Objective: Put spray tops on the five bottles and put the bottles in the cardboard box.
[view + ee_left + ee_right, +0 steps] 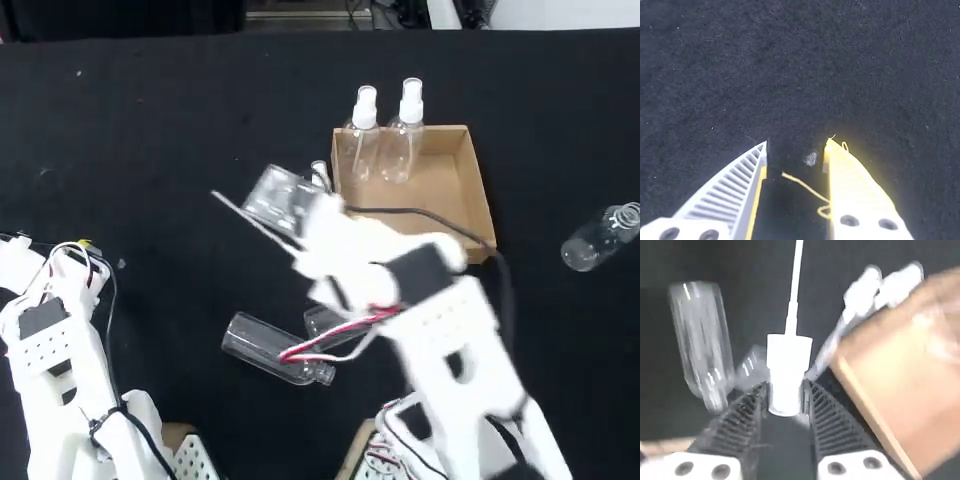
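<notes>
**Spray top pinched in the right gripper, two bottles in the box**

We see the right gripper closed tight on a white spray top. Its ribbed fingers press the collar from both sides, and the thin dip tube sticks straight out past the fingertips. In the high view that arm stretches over the middle of the table, with its gripper near the left wall of the cardboard box.

The box sits toward the far edge of the table, right of centre. In its far left part we find a first capped bottle and, right beside it, a second capped bottle. Their white tops show past the far rim.

Three bottles have no tops. A lone open bottle lies near the right edge of the table, well apart from the box. Toward the near edge, around the middle, a long open bottle lies on its side. A half-hidden bottle lies just beside it, partly under the right arm. Red and white wires cross over both.

The left gripper stands moderately open with nothing between its fingers, over bare black table. A yellow thread trails from one finger. In the high view we place the left arm by the near left corner of the table.
</notes>
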{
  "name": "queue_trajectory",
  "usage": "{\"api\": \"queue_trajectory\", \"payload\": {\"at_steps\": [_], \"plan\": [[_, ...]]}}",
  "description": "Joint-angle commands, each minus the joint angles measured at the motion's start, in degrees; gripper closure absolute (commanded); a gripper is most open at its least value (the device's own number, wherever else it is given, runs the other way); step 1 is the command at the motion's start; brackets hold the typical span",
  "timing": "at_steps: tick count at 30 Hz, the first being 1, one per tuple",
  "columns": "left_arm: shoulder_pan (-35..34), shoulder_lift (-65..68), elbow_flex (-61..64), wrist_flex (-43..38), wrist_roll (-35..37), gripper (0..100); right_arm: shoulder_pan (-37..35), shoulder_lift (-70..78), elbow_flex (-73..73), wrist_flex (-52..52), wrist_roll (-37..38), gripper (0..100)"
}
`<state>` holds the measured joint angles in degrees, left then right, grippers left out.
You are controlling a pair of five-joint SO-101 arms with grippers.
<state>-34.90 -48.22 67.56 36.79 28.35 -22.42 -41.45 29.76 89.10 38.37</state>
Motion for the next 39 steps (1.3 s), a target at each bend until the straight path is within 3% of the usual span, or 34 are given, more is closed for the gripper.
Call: {"api": "queue_trajectory", "payload": {"at_steps": [1,15,18,24,33,39], "plan": [[0.04,-1.05,-3.21,-1.23,0.26,82,15.65,-3.91,-0.22,5.10,16.09,98.7],[0.04,-1.05,-3.21,-1.23,0.26,82,74.73,-3.91,5.76,7.82,83.34,98.8],[0.04,-1.05,-3.21,-1.23,0.26,82,83.43,-3.82,9.36,2.99,92.13,98.8],[0.66,-1.05,-3.21,-1.23,0.26,82,88.35,0.22,17.19,-8.44,93.10,98.8],[2.33,-1.05,-2.77,-1.23,0.18,82,81.49,20.26,9.98,-12.66,73.67,98.3],[2.24,-1.05,-2.77,-1.23,0.18,82,79.82,27.82,6.02,-12.66,64.09,78.4]]}}
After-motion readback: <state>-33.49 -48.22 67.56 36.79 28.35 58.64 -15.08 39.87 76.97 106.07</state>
